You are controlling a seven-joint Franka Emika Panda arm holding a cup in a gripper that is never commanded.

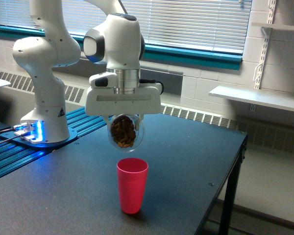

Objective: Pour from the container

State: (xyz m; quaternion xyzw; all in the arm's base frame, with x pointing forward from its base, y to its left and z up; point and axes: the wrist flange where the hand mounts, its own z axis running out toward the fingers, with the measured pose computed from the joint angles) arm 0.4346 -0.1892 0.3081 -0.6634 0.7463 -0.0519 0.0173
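Observation:
The container (124, 132) is a small clear plastic cup, hanging under my gripper (123, 119) in the exterior view. My gripper is shut on it. Brown pieces fill most of the container. It hangs tipped onto its side, its round outline facing the camera, a little above and to the exterior view's left of a pink cup (132, 185). The pink cup stands upright on the dark table (186, 161), and only the upper part of its inside can be seen from here. My fingertips are mostly hidden behind the container.
The arm's white base (44, 117) stands on a blue ridged panel (19, 152) at the exterior view's left. The table's edge (225, 183) runs down the exterior view's right. A white shelf (257, 98) is fixed to the wall behind.

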